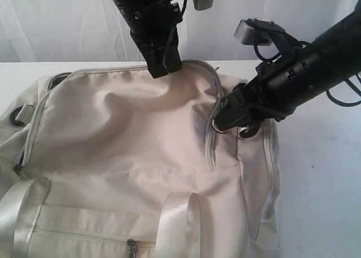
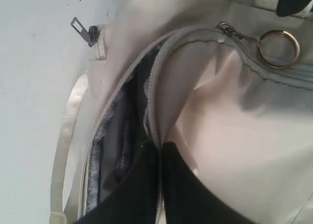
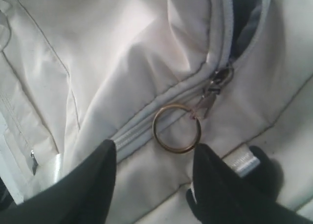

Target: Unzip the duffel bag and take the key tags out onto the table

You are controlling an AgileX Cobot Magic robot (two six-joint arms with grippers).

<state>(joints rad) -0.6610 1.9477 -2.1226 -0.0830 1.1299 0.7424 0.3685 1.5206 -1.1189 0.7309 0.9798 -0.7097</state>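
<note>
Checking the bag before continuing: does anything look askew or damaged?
Nothing damaged. The duffel bag puckers where the shut left gripper pinches its zipper edge, grey lining showing beside it; right gripper open by the zipper ring.

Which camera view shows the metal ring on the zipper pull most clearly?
The right wrist view: the whole metal ring lies central, between the open fingers of the right gripper, hooked to the zipper pull. The left wrist view shows it smaller, near the edge. In the exterior view the right gripper partly hides it.
</note>
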